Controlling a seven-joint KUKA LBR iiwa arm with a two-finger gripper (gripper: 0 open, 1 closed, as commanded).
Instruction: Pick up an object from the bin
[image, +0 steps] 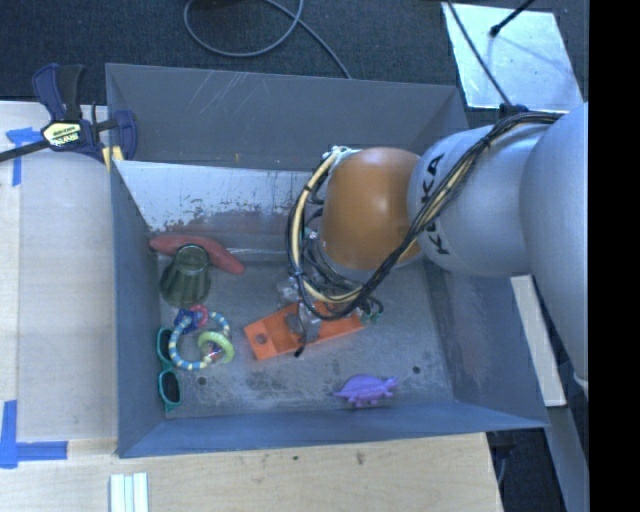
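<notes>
The silver arm comes in from the right of the frame and bends down into the grey metal bin. Its round orange-brown wrist cover, looped with yellow and black cables, sits over the middle of the bin. Below the cover, the pincer is low, at the bin floor. It is directly over the flat orange plastic piece, which lies just below the centre of the frame and stretches left to right. The dark body of the pincer hides the piece's middle, so I cannot tell whether the pincer is open, closed or gripping the piece.

A small purple toy animal lies well apart from the piece, in the lower right of the bin floor near the front wall. A dark green cup stands to the left of the frame, with a red curved thing just behind it against the far wall. Below the cup lies a ring of coloured beads and loops. Beside that ring, near the bin's lower left corner, is a pair of teal sunglasses.
</notes>
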